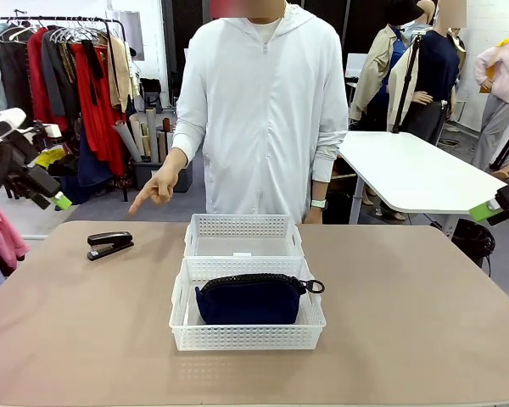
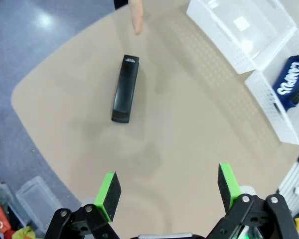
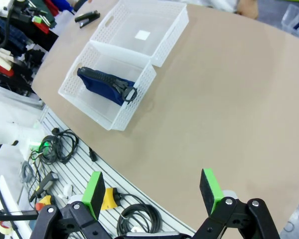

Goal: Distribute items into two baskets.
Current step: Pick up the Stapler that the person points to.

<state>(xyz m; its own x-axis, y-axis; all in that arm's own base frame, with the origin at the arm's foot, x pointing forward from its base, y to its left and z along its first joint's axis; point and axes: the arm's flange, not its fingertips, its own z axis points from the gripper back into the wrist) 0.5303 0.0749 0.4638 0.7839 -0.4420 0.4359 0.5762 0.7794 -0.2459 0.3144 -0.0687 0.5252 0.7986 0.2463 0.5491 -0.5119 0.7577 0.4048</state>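
- Left tool (image 2: 167,188) gapes wide, aimed at the stapler (image 2: 125,88) lying on the worktop (image 2: 189,129), where a person's hand (image 1: 159,188) points.
- Right tool (image 3: 152,191), wide too, holds nothing.
- Pouch (image 1: 250,298) sits in the near basket (image 1: 246,339); far basket (image 1: 242,227) stands empty, likely for the stapler.

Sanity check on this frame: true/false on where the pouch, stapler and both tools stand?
1. The navy pouch lies in the near basket. True.
2. The black stapler sits in the far basket. False: it lies on the table, to the robot's left of both baskets; the far basket holds neither item.
3. The left tool is shut on the stapler. False: it is open, above the table and apart from the stapler.
4. The person's hand points a finger toward the stapler. True.
5. The right tool is open and holds nothing. True.
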